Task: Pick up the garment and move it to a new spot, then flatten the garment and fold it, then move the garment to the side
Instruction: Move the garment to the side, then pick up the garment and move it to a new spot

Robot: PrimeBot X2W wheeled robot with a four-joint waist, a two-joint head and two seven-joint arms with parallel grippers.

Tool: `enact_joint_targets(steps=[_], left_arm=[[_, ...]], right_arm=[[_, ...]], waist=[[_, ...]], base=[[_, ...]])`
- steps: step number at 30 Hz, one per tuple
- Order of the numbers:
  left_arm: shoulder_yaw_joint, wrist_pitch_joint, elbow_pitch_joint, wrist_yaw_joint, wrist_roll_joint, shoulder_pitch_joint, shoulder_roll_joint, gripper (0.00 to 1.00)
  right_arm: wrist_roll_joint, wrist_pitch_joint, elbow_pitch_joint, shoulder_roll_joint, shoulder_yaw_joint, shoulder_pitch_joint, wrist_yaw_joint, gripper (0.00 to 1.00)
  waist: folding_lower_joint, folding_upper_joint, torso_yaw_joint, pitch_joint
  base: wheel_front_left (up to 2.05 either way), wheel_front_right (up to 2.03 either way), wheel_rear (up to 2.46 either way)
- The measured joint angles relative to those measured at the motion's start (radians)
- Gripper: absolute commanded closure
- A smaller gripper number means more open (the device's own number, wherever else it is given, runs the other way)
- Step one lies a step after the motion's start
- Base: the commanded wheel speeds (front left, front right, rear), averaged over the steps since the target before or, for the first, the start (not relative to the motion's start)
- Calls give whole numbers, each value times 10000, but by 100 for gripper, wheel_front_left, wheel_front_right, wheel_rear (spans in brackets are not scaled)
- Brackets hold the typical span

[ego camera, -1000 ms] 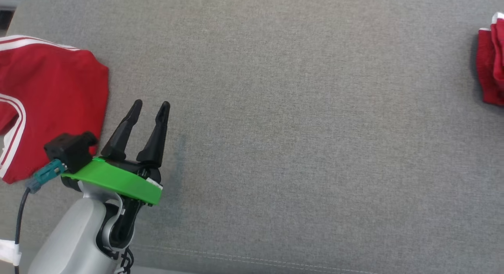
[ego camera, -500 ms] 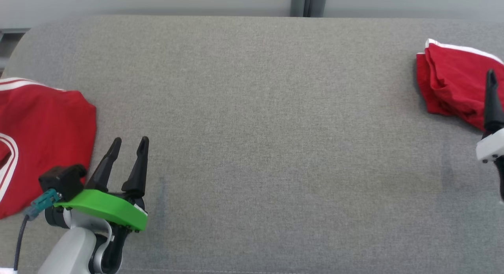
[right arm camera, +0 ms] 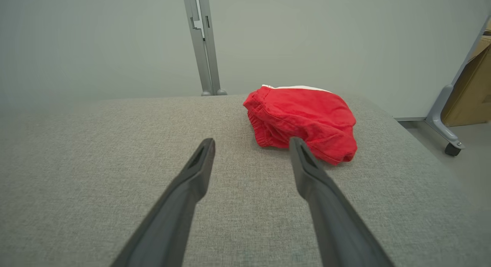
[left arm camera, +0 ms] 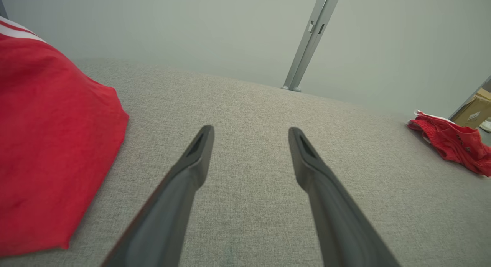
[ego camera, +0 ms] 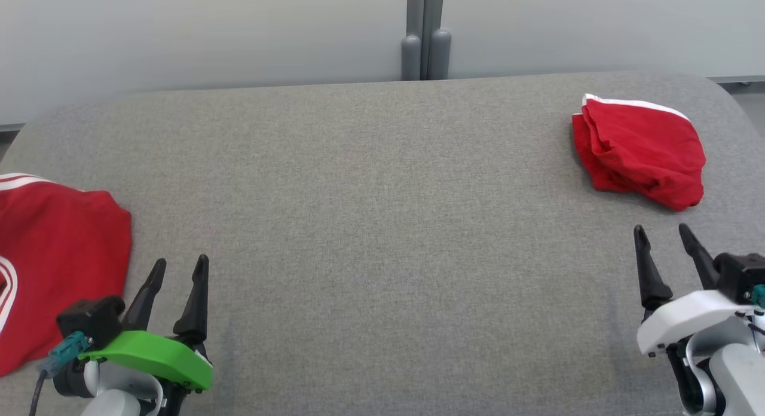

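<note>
You had both grippers low over the grey cushion (ego camera: 382,225), near its front edge, each with its fingers spread wide and nothing between them. The left gripper (ego camera: 181,262) sat toward the cushion's left end and the right gripper (ego camera: 661,229) toward its right end.

The head view gave you both garments at once. The right wrist view added what it lacked: the floor past the cushion's right end, with a wheeled frame leg (right arm camera: 445,132) and a cardboard box (right arm camera: 472,86).

The crumpled red shorts (ego camera: 639,156) lay at the cushion's back right corner, beyond the right gripper's fingertips and apart from them. From the wrist, one fingertip (right arm camera: 295,142) overlapped their near hem (right arm camera: 303,121).

The flat red shirt (ego camera: 54,266) lay at the cushion's left end, just beside the left gripper (left arm camera: 251,129). You couldn't tell whether it overhung that end.

Between the two garments the cushion's middle was open grey fabric, running back to the rounded rear edge by the post (ego camera: 424,45).
</note>
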Motion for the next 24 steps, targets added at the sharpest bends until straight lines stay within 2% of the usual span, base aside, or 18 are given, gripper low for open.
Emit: enact_joint_targets(steps=[6,13,24], left_arm=[[485,0,19,38,190,458,-222,0],[550,0,-77,29,566,624,-543,0],[721,0,-94,-113,1108,668,-757,0]], right_arm=[[-763,42,-380,314,-418,523,-8,0],[-1361,42,-504,635,-1197,1137,-8,0],[-1977,42,-832,1064,-1218,1309,-10,0]], waist=[[0,0,-280,-352],[0,0,-479,-553],[0,0,-350,-581]], base=[[0,0,0],[0,0,0],[0,0,0]])
